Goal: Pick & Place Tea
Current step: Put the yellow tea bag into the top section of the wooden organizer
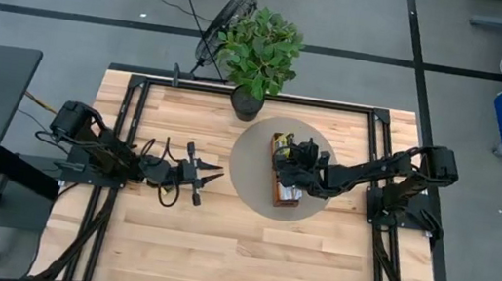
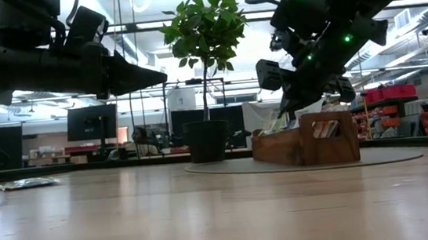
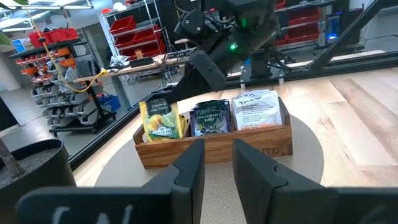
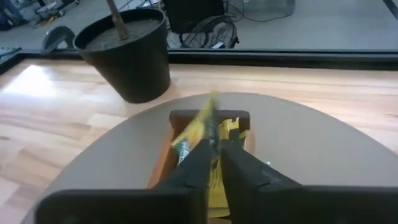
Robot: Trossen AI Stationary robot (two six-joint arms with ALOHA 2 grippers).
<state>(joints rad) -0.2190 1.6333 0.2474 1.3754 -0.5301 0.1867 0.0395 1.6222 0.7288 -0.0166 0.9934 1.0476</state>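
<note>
A long brown wooden tray (image 1: 284,199) lies on a round grey mat (image 1: 251,175). In the left wrist view it holds upright tea sachets: yellow (image 3: 158,121), dark navy (image 3: 211,118) and white-green (image 3: 258,109). My right gripper (image 1: 291,161) reaches over the tray's far end and is just opening at a yellow sachet (image 4: 212,115). My left gripper (image 1: 202,177) hovers left of the mat with its fingers open, pointing at the tray (image 3: 217,148). A flat packet (image 2: 27,183) lies on the table at the far left. My right gripper (image 4: 217,163) is parting its two fingers at the yellow sachet. The fingers slant down from the table's right side. The sachet stands edge-on, and its upper edge (image 4: 213,99) sticks out past the fingertips. The fingers hide its lower part, so I cannot tell whether it is clear of the tray.
A potted plant (image 1: 259,48) in a dark pot (image 4: 127,53) stands at the table's far edge, just beyond the mat. Bare wood spreads over the near half of the table (image 1: 235,256). Black frame rails (image 1: 129,94) run along the left and right sides.
</note>
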